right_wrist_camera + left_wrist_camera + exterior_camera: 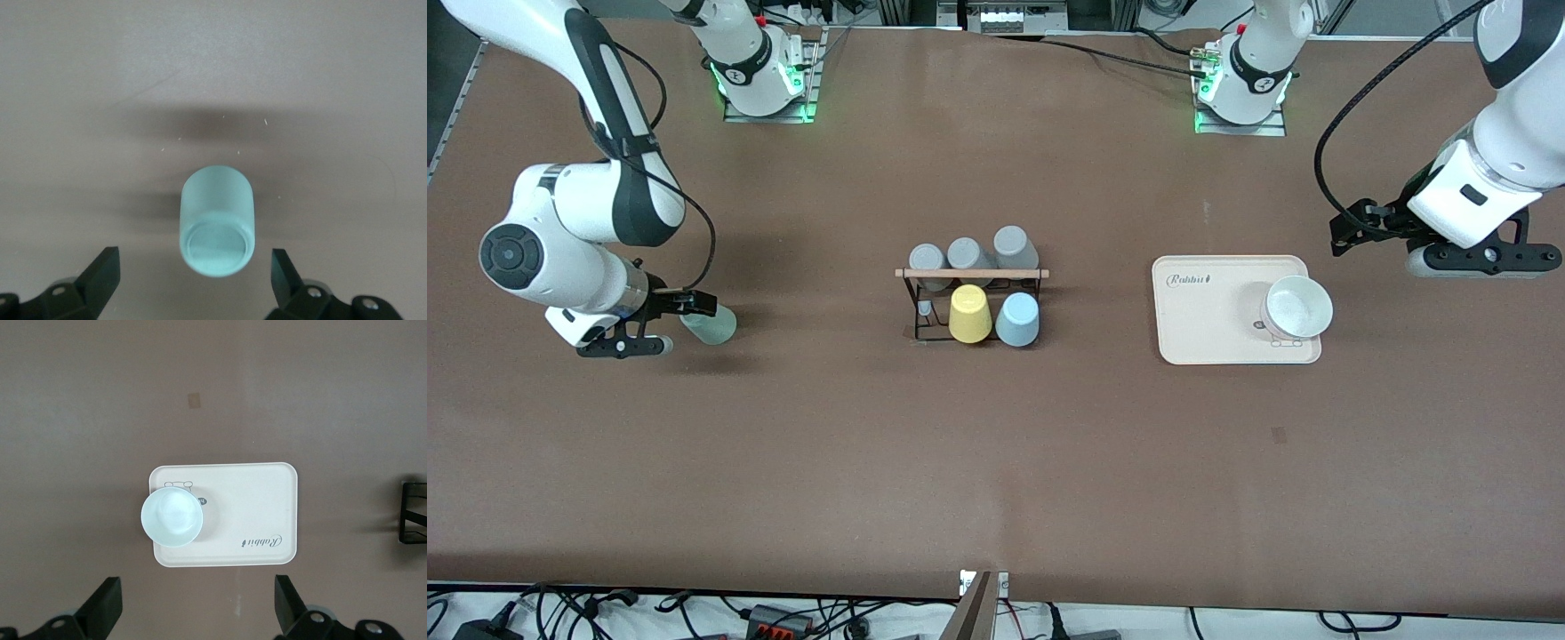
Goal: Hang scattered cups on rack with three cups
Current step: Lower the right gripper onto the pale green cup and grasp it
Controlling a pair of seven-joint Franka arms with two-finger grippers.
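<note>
- Right pincer (193, 280), fingers spread, hangs over the matte sage green cup (217, 221) standing upside down on the brown tabletop (783, 462) toward the right arm's end.
- Light blue cup (1017, 319) sits on the black wire rack (971, 302) beside a yellow cup (969, 313).
- Left pincer (197, 610), released, waits above the cream tray (253, 513).

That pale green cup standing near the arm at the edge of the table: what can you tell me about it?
The pale green cup is small, plain and handleless, tapering slightly, with a frosted matte surface that could be plastic or glazed ceramic. It stands upside down on the brown table, toward the right arm's end, apart from the rack. The right wrist view shows one round end facing the camera. The right gripper hangs over it with fingers open on either side, not touching it. Only the table touches it.
</note>
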